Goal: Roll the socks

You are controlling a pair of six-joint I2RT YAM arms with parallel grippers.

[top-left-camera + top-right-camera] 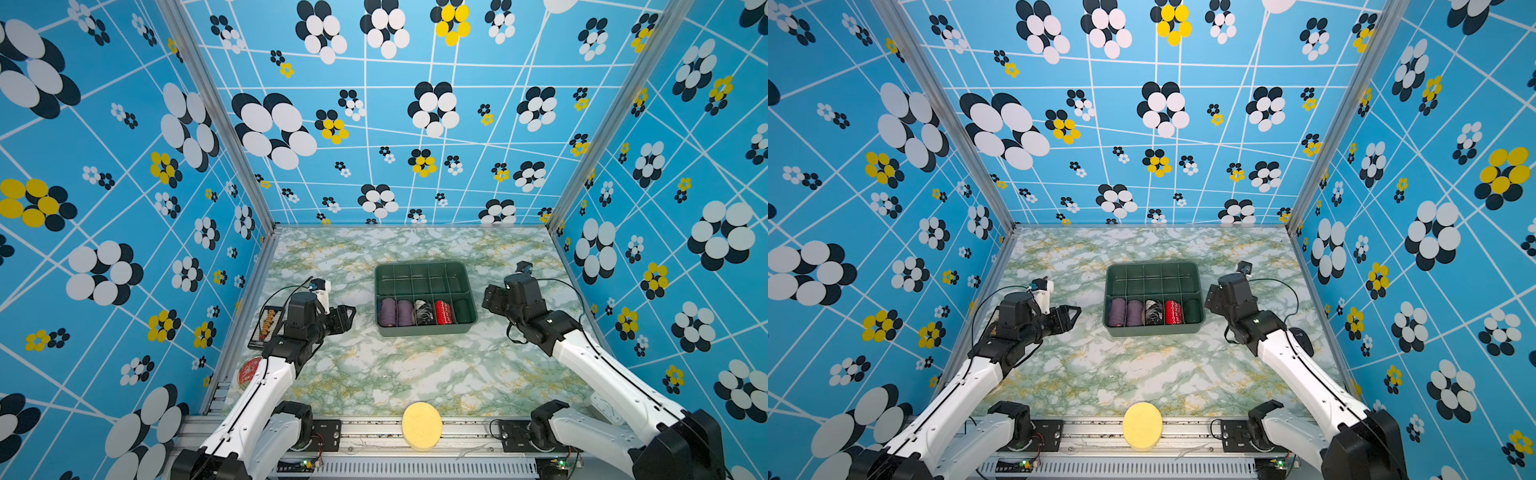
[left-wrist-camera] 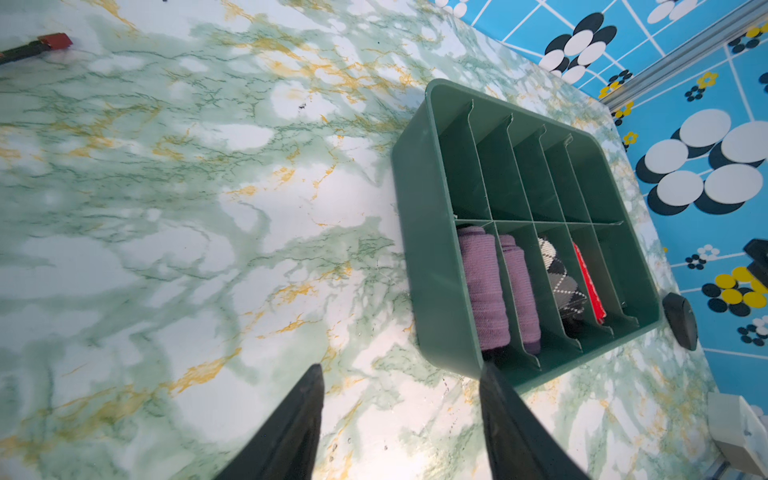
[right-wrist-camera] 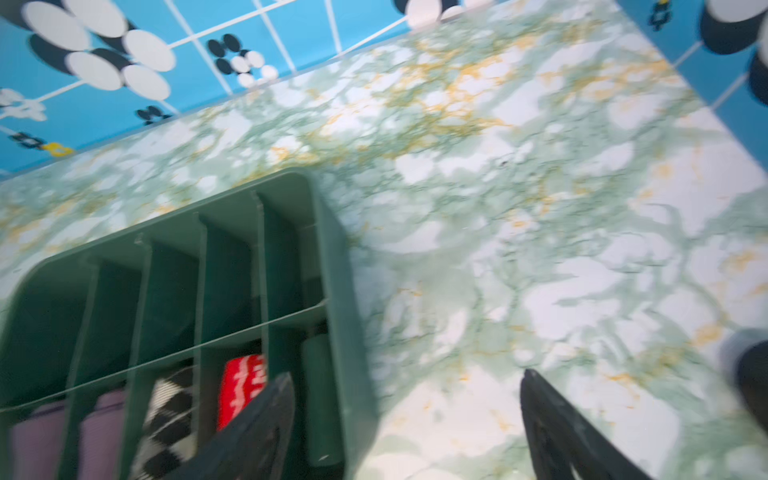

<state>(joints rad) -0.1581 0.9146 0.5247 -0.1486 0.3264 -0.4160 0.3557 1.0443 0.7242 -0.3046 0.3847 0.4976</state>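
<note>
The socks show as two purple ribbed rolls (image 1: 388,311) (image 1: 404,312), side by side in the two leftmost front compartments of the green divided tray (image 1: 424,264). The left wrist view also shows these socks (image 2: 484,286), and the right wrist view shows them blurred (image 3: 37,440). My left gripper (image 1: 347,318) (image 2: 401,368) hovers over bare table just left of the tray, open and empty. My right gripper (image 1: 488,299) (image 3: 407,374) hangs beside the tray's right wall (image 3: 345,291), open wide and empty.
In the same front row sit a black-and-white bundle (image 1: 424,311), a red patterned bundle (image 1: 443,312) and a dark green roll (image 1: 461,311). The back row is empty. A yellow disc (image 1: 422,426) lies at the front edge. An abacus (image 1: 268,322) and a red tin (image 1: 249,372) sit far left.
</note>
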